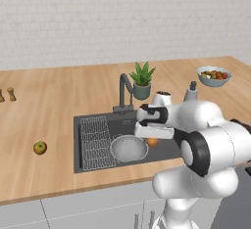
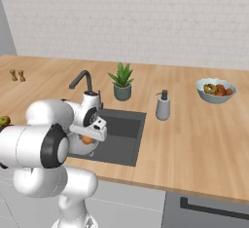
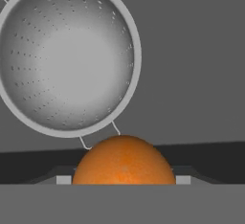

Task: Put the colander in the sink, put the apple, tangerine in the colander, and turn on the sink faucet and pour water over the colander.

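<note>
Evidently a carry in progress:
Gripper (image 1: 153, 140): closed around the tangerine (image 3: 123, 161), held over the sink (image 1: 93, 163), just beside the colander (image 1: 129, 148) rim and not yet above its bowl.
Colander: sitting in the sink, partly on the wire rack (image 1: 95, 142), apparently empty.
Apple (image 1: 40, 148): well apart on the counter (image 1: 59, 105), left of the sink — not yet collected.
Risk: letting go here would likely drop the fruit onto the sink floor or clip the rim and nudge the colander (a light bowl, probably easy to shift).
Sink faucet (image 1: 124, 92): close behind the arm — possible bump on the lift.
Surface: pale wood, smooth, level.
Room: white brick wall (image 2: 146, 17), potted plant (image 2: 122, 82), soap dispenser (image 2: 163, 106), fruit bowl (image 2: 215, 90).
</note>
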